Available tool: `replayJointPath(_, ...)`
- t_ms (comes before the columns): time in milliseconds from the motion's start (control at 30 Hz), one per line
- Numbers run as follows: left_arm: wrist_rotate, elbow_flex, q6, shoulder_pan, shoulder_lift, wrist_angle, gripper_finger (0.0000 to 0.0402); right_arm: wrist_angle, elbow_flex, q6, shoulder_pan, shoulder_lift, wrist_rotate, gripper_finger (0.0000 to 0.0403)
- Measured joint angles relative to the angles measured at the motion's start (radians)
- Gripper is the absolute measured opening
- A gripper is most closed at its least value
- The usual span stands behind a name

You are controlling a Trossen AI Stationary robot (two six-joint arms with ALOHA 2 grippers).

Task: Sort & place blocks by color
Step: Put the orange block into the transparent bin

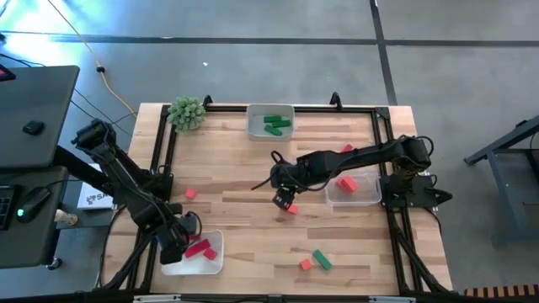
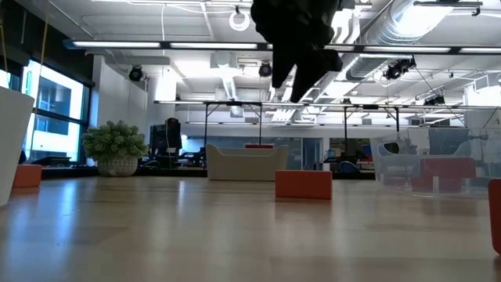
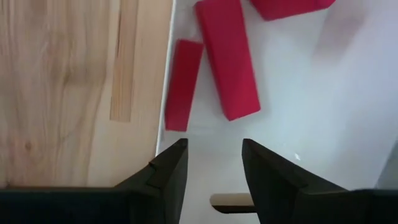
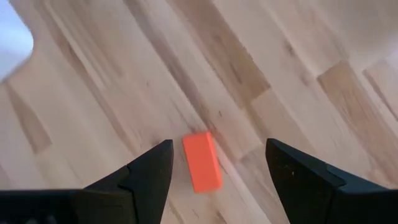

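My right gripper [image 1: 284, 200] hangs open above the table's middle, and the low view shows it [image 2: 301, 55] well clear of the wood. An orange block [image 4: 202, 162] [image 2: 303, 184] lies flat on the table below it, between the lines of the two fingers [image 1: 291, 209]. My left gripper [image 3: 214, 165] is open over the white tray [image 1: 210, 263] at the near left, which holds red blocks [image 3: 227, 59]. Loose on the table lie a red block [image 1: 191, 193], a red one [image 1: 347, 149], an orange one [image 1: 306, 264] and a green one [image 1: 322, 259].
A tray [image 1: 257, 126] at the far edge holds green blocks [image 1: 276, 124]. A clear tray [image 1: 366, 198] on the right holds a coral block [image 1: 346, 183]. A spiky green plant ball [image 1: 186, 112] sits at the far left corner. A black frame [image 1: 383, 126] borders the table.
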Motion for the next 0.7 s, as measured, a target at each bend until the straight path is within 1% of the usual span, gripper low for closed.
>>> replayJointPath(133,0.002,0.016,0.033,0.016,0.0,-0.01,0.0142,-0.024,0.0,-0.047,0.0,0.008,-0.049,0.0245)
replayJointPath(267,0.012,0.035,0.039,0.021,0.0,-0.042,0.0142,-0.025,0.0,-0.087,-0.001,0.025,-0.053,0.0245)
replayJointPath(500,0.001,0.102,0.074,0.028,0.0,-0.141,0.0142,-0.03,0.0,-0.161,-0.003,0.083,-0.09,0.0245)
replayJointPath(700,-0.025,0.137,0.113,0.076,0.0,-0.222,0.0142,-0.031,0.0,-0.185,-0.003,0.147,-0.136,0.0245)
